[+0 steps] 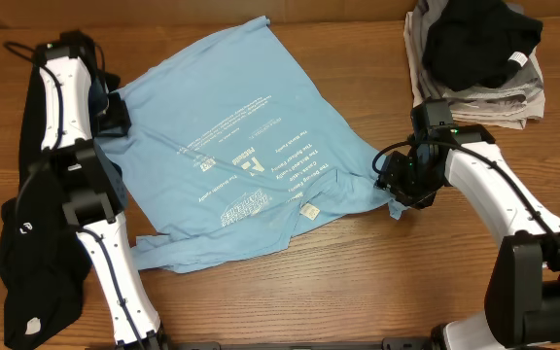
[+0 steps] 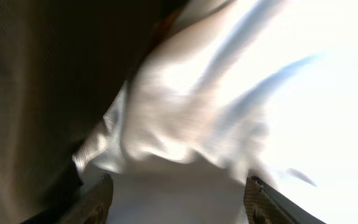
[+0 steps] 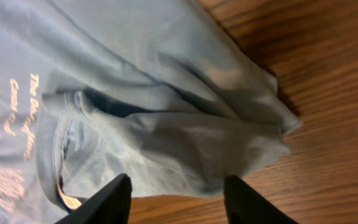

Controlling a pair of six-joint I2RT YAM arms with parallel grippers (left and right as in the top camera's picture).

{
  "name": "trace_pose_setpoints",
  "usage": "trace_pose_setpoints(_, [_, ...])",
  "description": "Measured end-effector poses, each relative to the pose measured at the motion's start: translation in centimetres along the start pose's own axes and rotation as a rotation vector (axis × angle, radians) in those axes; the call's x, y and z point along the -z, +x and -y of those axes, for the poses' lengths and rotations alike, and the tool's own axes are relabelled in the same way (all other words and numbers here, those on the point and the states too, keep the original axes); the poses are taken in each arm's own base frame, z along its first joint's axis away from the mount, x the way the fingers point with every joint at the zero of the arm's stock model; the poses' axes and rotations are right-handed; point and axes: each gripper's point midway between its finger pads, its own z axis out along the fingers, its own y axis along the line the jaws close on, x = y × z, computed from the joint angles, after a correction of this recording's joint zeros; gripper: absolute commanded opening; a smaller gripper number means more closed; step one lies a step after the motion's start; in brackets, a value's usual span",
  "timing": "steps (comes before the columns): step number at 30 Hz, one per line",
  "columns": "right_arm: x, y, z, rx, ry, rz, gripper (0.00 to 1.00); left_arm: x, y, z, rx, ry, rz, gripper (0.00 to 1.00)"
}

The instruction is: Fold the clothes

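Note:
The light blue T-shirt (image 1: 241,146) lies spread and creased mid-table, its lettering showing. My left gripper (image 1: 115,115) is at the shirt's left edge. In the left wrist view it (image 2: 179,202) stands open, with blurred pale cloth (image 2: 191,124) lying across the wide gap. My right gripper (image 1: 395,185) is at the shirt's right corner. It (image 3: 179,199) is open, with bare wood between its fingertips and the bunched shirt hem (image 3: 166,143) just beyond them. A long black garment (image 1: 27,243) lies at the far left under the left arm.
A stack of folded grey clothes (image 1: 484,97) topped by a crumpled black garment (image 1: 479,39) stands at the back right. Bare wooden table (image 1: 358,282) shows in front of the shirt. A dark mass (image 2: 30,93) fills the left of the left wrist view.

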Motion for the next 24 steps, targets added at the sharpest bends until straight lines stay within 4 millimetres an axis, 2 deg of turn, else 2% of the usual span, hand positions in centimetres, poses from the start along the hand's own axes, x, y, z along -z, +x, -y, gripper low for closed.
trace_pose_setpoints(2, [0.0, -0.1, 0.0, -0.006, 0.002, 0.004, 0.3, 2.7, -1.2, 1.0, -0.005, 0.044, 0.071, 0.75])
trace_pose_setpoints(5, [-0.3, 0.1, 0.3, -0.009, 0.007, -0.002, 0.3, 7.9, -3.0, 2.4, -0.015, 0.107, 0.216, 0.79])
trace_pose_setpoints(7, [-0.6, 0.5, 0.7, -0.011, 0.018, -0.012, 0.33, 11.5, -3.8, 3.3, -0.027, 0.148, 0.322, 0.8])
trace_pose_setpoints(8, [-0.8, 0.7, 0.9, -0.014, 0.025, -0.018, 0.39, 13.2, -4.0, 3.8, -0.034, 0.167, 0.37, 0.81])
trace_pose_setpoints(9, [-1.0, 0.9, 1.1, -0.015, 0.03, -0.023, 0.44, 14.5, -4.0, 4.2, -0.041, 0.182, 0.406, 0.81])
trace_pose_setpoints(11, [-1.7, 1.2, 1.5, -0.023, 0.034, -0.025, 0.46, 16.5, -3.9, 5.0, -0.055, 0.206, 0.455, 0.81])
trace_pose_setpoints(15, [-2.6, 1.3, 2.0, -0.025, 0.035, -0.016, 0.44, 18.2, -3.4, 6.2, -0.079, 0.231, 0.483, 0.8])
trace_pose_setpoints(17, [-2.9, 0.9, 2.0, -0.027, 0.032, 0.006, 0.31, 18.3, -3.3, 6.9, -0.093, 0.239, 0.484, 0.8])
trace_pose_setpoints(19, [-3.3, 0.3, 2.3, -0.025, 0.04, 0.039, 0.09, 18.4, -3.1, 7.6, -0.105, 0.243, 0.484, 0.8])
trace_pose_setpoints(20, [-3.4, 0.2, 2.4, -0.031, 0.047, 0.05, 0.04, 18.4, -3.1, 7.7, -0.112, 0.244, 0.484, 0.8])
trace_pose_setpoints(24, [-3.5, -1.1, 3.6, -0.054, 0.112, 0.121, 0.04, 18.5, -3.1, 8.5, -0.138, 0.245, 0.494, 0.8])
